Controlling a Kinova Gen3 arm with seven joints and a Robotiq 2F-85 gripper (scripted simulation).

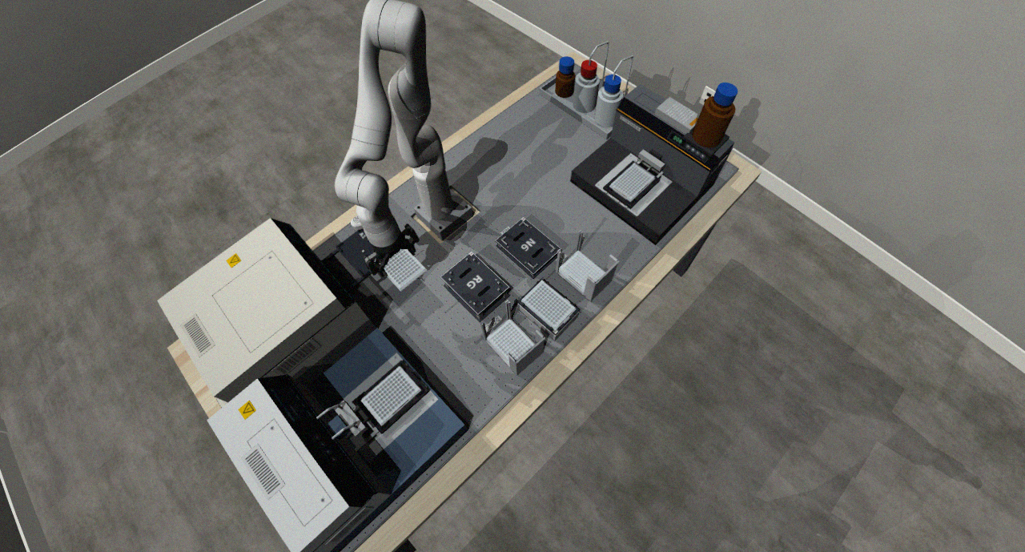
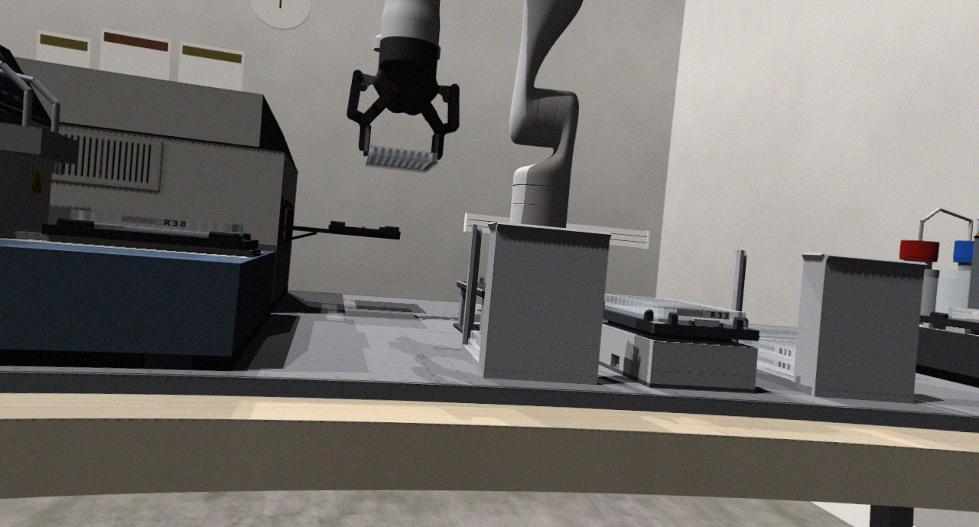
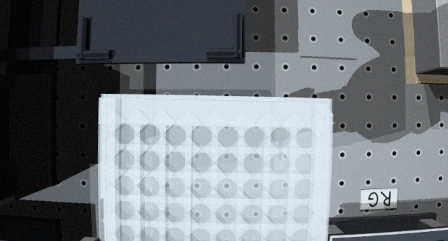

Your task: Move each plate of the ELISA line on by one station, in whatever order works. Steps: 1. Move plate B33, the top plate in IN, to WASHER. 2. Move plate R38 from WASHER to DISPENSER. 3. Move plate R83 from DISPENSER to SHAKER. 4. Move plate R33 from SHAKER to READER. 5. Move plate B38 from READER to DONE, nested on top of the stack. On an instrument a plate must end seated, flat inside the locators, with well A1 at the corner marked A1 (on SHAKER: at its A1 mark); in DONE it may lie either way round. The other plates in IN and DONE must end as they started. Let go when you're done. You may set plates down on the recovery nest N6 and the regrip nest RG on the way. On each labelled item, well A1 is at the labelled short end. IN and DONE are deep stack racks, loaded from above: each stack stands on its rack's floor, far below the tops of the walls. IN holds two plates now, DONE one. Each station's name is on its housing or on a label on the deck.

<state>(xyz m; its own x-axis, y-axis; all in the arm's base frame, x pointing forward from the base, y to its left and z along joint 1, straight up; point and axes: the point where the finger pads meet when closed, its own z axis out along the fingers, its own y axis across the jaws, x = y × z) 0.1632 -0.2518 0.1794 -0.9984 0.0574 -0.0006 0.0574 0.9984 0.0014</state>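
My gripper (image 1: pixel 390 259) (image 2: pixel 401 151) is shut on a white well plate (image 1: pixel 403 268) (image 2: pixel 401 158) (image 3: pixel 213 167) and holds it level, high above the deck. I cannot read its label. The READER's dark pull-out tray (image 1: pixel 355 246) (image 2: pixel 356 231) (image 3: pixel 161 24) is empty and lies just behind and below the plate. Plate R38 (image 1: pixel 389 396) (image 2: pixel 157 221) sits on the blue WASHER. Plate R33 (image 1: pixel 548 304) (image 2: pixel 674 310) sits on the SHAKER. Another plate (image 1: pixel 632 181) sits on the DISPENSER at the far right.
The empty nests RG (image 1: pixel 476 282) and N6 (image 1: pixel 528 245) stand mid-deck, and an RG deck label (image 3: pixel 379 198) shows in the wrist view. Two deep grey stack racks (image 1: pixel 510 339) (image 1: pixel 584 270) (image 2: pixel 544 297) (image 2: pixel 859 325) flank the SHAKER. Bottles (image 1: pixel 587 82) stand at the back right.
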